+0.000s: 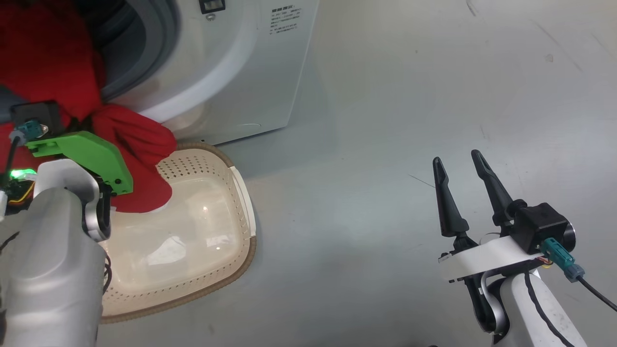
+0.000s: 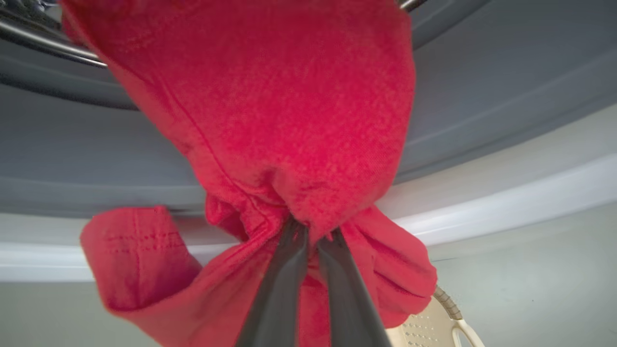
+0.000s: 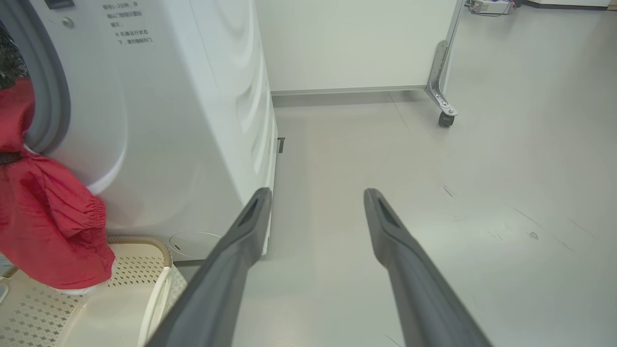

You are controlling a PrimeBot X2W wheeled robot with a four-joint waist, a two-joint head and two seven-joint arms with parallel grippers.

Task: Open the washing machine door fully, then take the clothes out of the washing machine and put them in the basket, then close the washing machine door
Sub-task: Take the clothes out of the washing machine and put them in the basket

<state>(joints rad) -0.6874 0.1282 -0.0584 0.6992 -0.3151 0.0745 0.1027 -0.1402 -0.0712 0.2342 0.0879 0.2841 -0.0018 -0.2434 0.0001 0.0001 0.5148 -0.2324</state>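
Note:
Red clothes [image 1: 53,67] hang out of the white washing machine [image 1: 231,62] over its grey gasket [image 1: 159,43], one end drooping into the cream basket [image 1: 226,270] on the floor below. My left gripper [image 2: 313,231] is shut on the red clothes [image 2: 270,111], its two fingers pinching a bunched fold just outside the drum opening. In the head view, the clothes hide the fingertips behind the green wrist bracket [image 1: 87,154]. My right gripper [image 1: 458,161] stands open over bare floor to the right, holding nothing. The washing machine door is out of view.
The basket [image 3: 96,308] sits against the machine's front. A white panel on a castor wheel [image 3: 446,118] stands beyond the machine's right side. Grey floor [image 1: 409,96] stretches to the right.

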